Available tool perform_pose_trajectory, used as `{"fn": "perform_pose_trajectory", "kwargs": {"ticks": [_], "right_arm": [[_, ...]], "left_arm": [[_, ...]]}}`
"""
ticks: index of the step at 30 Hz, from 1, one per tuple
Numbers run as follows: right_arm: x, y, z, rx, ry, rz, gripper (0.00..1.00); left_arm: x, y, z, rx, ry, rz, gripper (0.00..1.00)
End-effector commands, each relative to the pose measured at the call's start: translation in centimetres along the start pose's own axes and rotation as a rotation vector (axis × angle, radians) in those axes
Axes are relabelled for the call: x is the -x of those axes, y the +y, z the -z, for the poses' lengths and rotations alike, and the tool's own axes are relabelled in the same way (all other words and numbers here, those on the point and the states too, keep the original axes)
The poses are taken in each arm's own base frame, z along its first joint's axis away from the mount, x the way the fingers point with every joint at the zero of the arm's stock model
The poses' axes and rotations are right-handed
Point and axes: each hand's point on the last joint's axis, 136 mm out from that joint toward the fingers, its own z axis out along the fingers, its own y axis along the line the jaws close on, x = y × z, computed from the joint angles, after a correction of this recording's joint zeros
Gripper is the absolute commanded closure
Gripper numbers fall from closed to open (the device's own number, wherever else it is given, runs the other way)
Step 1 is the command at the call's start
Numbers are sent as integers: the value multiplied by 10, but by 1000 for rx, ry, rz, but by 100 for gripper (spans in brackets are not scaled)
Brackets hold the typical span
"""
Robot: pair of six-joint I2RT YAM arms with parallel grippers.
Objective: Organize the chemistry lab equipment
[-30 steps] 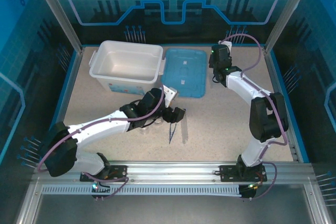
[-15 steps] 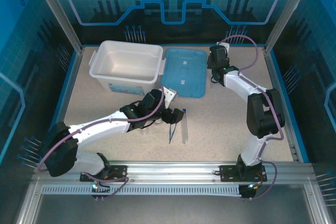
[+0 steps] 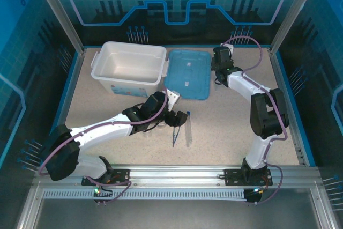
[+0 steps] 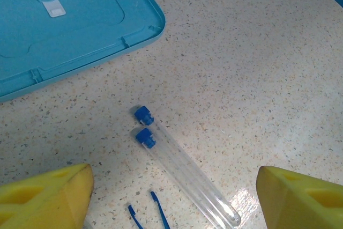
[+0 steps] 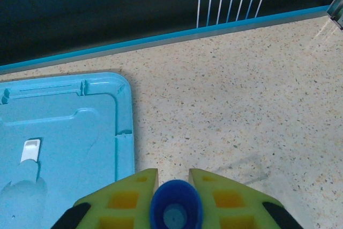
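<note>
On the table (image 3: 230, 127) we find the tub (image 3: 128, 68) just left of the lid (image 3: 187, 73). In front of the lid lie two tubes (image 4: 185, 178) side by side, with the tweezers (image 3: 174, 135) just to their left. Right of the lid, a third tube (image 5: 176, 212) sits between the right fingers (image 5: 134, 197).

Two arms, left arm (image 3: 102, 130) and right arm (image 3: 266, 112). White shells on long links, black housings at joints. Purple cable (image 3: 244, 38) loops along each. Black base plates (image 3: 110, 176) bolted on silver rail (image 3: 177, 172) at bottom of frame. Claw pads (image 4: 45, 194) yellow foam, square recesses.

2 capped tubes (image 4: 182, 178) flat by tweezers (image 4: 159, 210); 3rd tube (image 5: 176, 213) in right gripper (image 5: 172, 182).
</note>
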Motion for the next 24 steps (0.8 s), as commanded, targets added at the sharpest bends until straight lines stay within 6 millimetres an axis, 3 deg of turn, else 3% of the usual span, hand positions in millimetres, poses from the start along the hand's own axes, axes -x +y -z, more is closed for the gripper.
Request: {"fn": "perform_pose_trajectory", "kwargs": {"ticks": [1,15,24], "right_arm": [[4,-5,-4,-9,-7,-16,81],[6,-4,0,1,-8,-8,66],[44,-8,45,36,-77,-21,48]], "left_arm": [[-3,0,-4,9,5,3,20],[-4,1,-2,11,4,7,20],[0,1,-4,19,8,7,20]]}}
